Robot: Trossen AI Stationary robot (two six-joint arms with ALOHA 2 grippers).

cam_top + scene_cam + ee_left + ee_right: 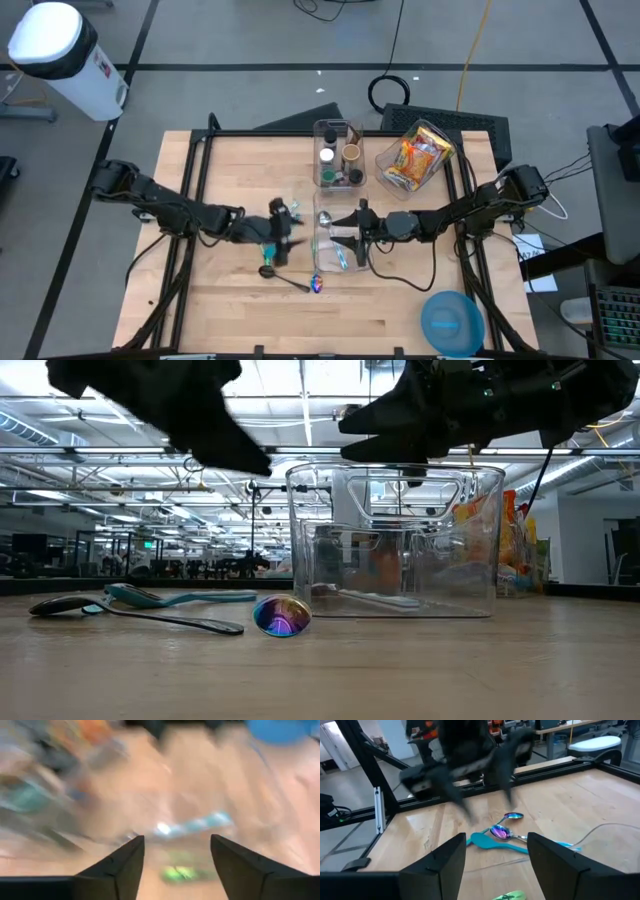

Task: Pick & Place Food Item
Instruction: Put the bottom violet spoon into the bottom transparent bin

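Both arms meet near the table's centre. The left gripper (283,228) hangs with fingers spread and empty, just at nine o'clock of the clear plastic bin (331,243). The right gripper (352,233) hovers over that bin, fingers parted, holding nothing. A black spoon (180,597) and an iridescent spoon (281,615) lie on the wood at the bin's seven to eight o'clock. A snack bag (417,155) sits in a tilted container at one o'clock.
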